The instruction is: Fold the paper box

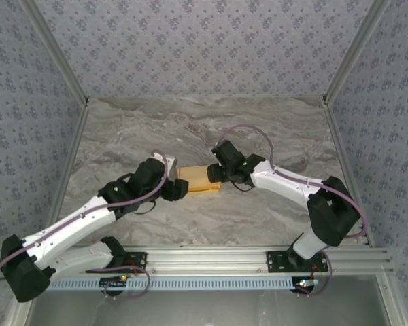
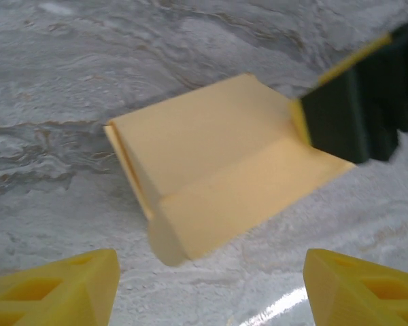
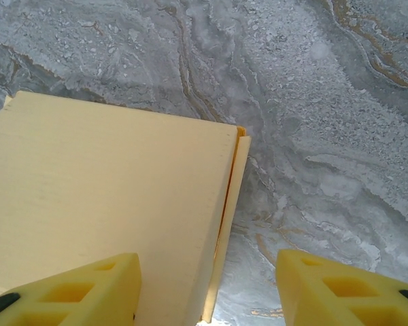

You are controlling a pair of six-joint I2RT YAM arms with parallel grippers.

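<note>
Box [image 1: 198, 178] lying near-folded at frame centre, both grippers waiting open at its ends.
The right gripper [image 3: 207, 266] is straddling the box's end, jaws apart, one finger [image 3: 75, 292] over the top panel, likely steadying it. The left gripper [image 2: 211, 272] is hovering at the lower frame edge, spread wide and holding nothing, probably lining up for the sloping front panel.

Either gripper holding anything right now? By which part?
Nothing held. Left gripper open, short of the paper box; right gripper open at its end edge, not clamped.
</note>
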